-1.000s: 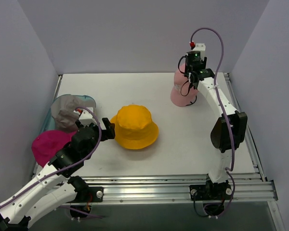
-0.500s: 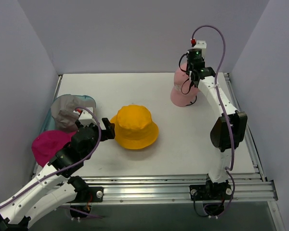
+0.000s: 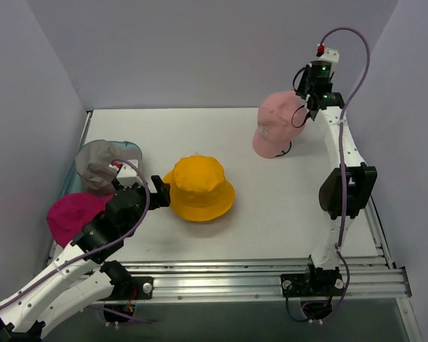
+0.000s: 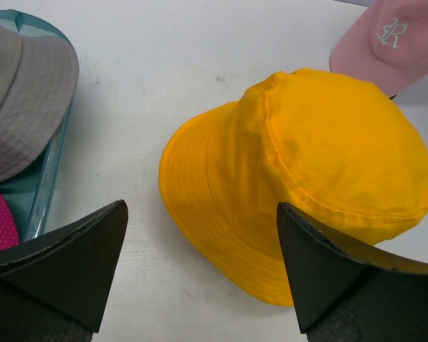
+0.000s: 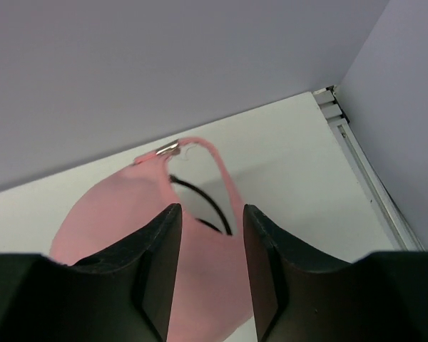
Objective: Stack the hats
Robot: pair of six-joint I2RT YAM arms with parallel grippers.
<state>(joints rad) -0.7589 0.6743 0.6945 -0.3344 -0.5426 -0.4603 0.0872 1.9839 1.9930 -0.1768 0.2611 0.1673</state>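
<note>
One arm has moved: the right gripper (image 5: 209, 208) has swung up and back toward the far right corner, uncovering the light pink baseball cap (image 3: 277, 128) at the far right of the table (image 3: 192, 128). Its jaws stand narrowly apart with pink fabric showing in the gap; whether they pinch it cannot be told. The left gripper (image 4: 200, 205) stays spread wide beside the yellow bucket hat (image 3: 198, 187) at mid-table.

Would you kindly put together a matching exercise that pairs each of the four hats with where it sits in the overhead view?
Things:
1. yellow bucket hat
2. grey bucket hat
3. light pink baseball cap
4. magenta baseball cap

Places:
A. right side, at the back
B. left side, nearer the front
C. middle
D. left side, farther back

Pairs: 1-C, 2-D, 3-A, 4-B
</note>
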